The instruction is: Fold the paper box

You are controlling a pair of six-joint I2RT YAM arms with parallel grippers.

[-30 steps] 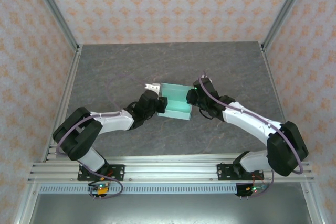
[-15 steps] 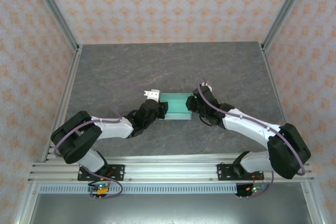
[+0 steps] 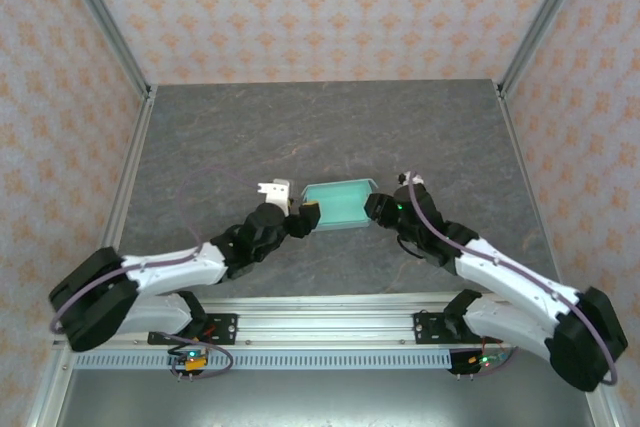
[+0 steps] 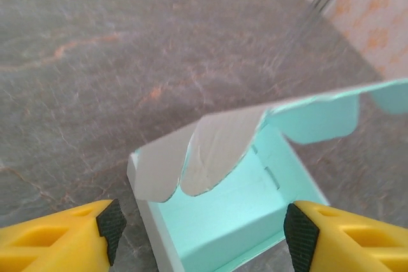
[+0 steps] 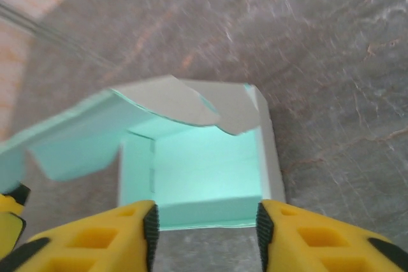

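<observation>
The paper box [image 3: 338,206] is a small mint-blue open box lying on the grey table between the two grippers. My left gripper [image 3: 309,215] stands at its left end, open. In the left wrist view its yellow fingers [image 4: 111,229] are spread on either side of the box's near end [image 4: 223,205] without clamping it; white rounded flaps [image 4: 213,151] curl over the opening. My right gripper [image 3: 372,207] is at the right end, also open. In the right wrist view the box [image 5: 204,176] lies just ahead of the pads [image 5: 151,230], and it is wider than the gap between them.
The grey marbled table [image 3: 320,127] is walled by patterned panels with aluminium posts [image 3: 100,22] at the back corners. A metal rail [image 3: 330,322] with both arm bases runs along the near edge. The box's long lid flap [image 4: 319,116] sticks out sideways.
Both grippers have opened and let go of the box ends. Both arms have drawn back toward the near edge. The box now sits slightly nearer on the table.
</observation>
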